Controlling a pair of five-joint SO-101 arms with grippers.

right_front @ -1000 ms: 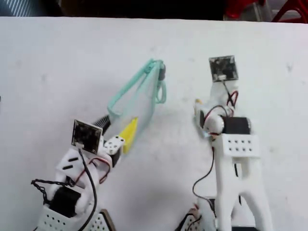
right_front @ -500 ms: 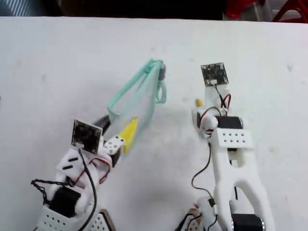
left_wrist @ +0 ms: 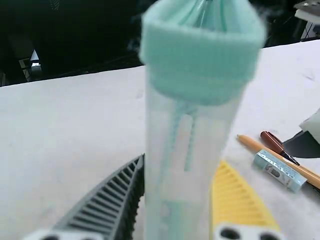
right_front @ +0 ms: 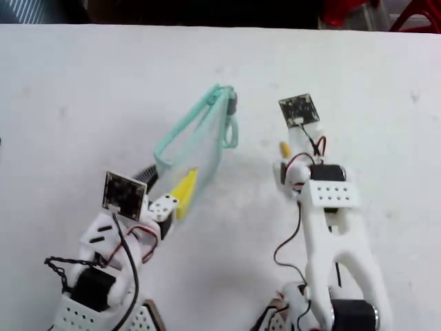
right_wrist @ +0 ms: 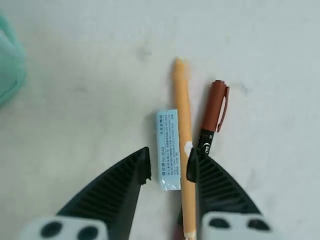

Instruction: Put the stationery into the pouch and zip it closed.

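"High view first. What do you count?"

"Two arms of mine on one white table (right_front: 83,83). One pouch (right_front: 196,141), clear with mint trim, lies slantwise between them. My left claw (right_front: 172,172) is at its near end. By my right arm (right_front: 324,200), one orange pencil (right_front: 284,147) pokes its tip out."

"And the left wrist view?"

"One grey finger (left_wrist: 107,205) and one yellow finger (left_wrist: 240,200) press the pouch (left_wrist: 195,100) from either side, so my left claw (left_wrist: 182,170) is clamped on it. Three pieces lie on the table off to the side, all outside the pouch: one pencil (left_wrist: 280,157), one brown pen (left_wrist: 275,145) and one pale blue eraser (left_wrist: 277,170)."

"Right wrist view?"

"My right claw (right_wrist: 169,165) hangs spread apart over the table, gripping nothing. The single eraser (right_wrist: 168,149) lies between its tips, just beside the pencil (right_wrist: 183,130). The pen (right_wrist: 212,120) crosses under the pencil, its cap on the far side. One mint edge of the pouch (right_wrist: 10,65) sits well apart."
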